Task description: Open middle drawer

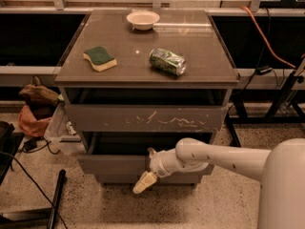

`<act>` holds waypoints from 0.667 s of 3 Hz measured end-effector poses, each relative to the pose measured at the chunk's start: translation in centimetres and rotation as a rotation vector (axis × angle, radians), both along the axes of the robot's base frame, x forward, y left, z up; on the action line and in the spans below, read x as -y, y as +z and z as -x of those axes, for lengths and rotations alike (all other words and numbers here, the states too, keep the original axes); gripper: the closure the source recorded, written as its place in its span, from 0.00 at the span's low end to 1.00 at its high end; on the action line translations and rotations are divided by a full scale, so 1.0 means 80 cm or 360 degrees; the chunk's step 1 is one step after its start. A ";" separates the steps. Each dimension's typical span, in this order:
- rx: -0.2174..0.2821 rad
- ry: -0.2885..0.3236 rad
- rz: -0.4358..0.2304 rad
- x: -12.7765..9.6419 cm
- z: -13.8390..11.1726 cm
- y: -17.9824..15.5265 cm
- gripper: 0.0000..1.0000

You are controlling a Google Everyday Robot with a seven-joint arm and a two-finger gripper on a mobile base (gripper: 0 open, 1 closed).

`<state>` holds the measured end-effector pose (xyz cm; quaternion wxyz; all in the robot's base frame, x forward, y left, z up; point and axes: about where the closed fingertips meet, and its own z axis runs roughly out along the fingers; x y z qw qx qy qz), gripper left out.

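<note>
The middle drawer (112, 164) is the plain grey-brown front below the scratched top front (143, 118). It stands pulled out a little, with a dark gap above its top edge. My gripper (147, 170) is at the centre of this front, on the end of the white arm (214, 156) that reaches in from the right. Its pale tip hangs down over the drawer's lower edge, and its upper part reaches the top edge.
On the cabinet top (143, 75) lie a green-yellow sponge (99, 58), a crushed green can (167, 61) and a white bowl (143, 19). A bag (33, 111) and cables lie on the floor to the left. A dark rod (56, 199) lies at the lower left. A metal frame (286, 94) stands to the right.
</note>
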<state>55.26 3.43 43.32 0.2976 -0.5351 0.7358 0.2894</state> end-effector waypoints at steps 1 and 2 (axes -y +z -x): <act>-0.0018 -0.0002 -0.0012 0.001 0.008 0.004 0.00; -0.0115 -0.0067 -0.0085 0.005 0.054 0.013 0.00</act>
